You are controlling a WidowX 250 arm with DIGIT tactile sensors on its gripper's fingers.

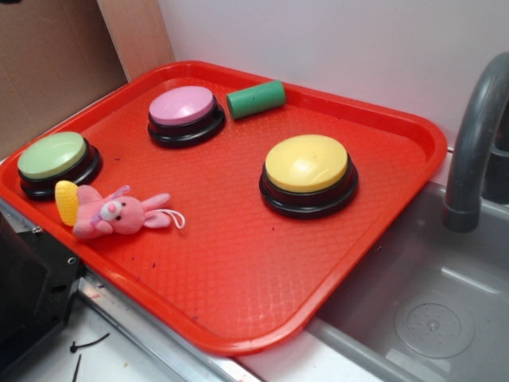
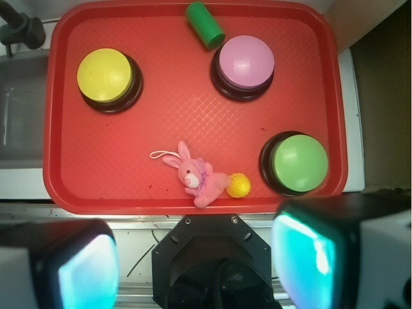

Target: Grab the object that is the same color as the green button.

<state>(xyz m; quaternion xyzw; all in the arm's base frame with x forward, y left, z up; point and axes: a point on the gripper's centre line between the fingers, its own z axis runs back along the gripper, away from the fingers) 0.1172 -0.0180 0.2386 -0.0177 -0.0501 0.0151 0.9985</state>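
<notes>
- Green cylinder [image 2: 205,24] lies at the red tray's [image 2: 193,116] far rim, just beside the pink button [image 2: 245,63].
- Gripper [image 2: 193,264] hangs wide open, empty, outside the tray's near edge.
- Approach not yet begun; next, I judge, reach across past the green button [image 2: 299,162].

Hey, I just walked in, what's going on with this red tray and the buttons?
Nothing is being handled yet. The gripper hangs open above the near edge of the red tray, holding nothing. On the tray sit a green button, a pink button and a yellow button, plus a pink plush bunny. The dark-green cylinder that matches the green button lies on its side at the far edge, close beside the pink button, untouched.
</notes>
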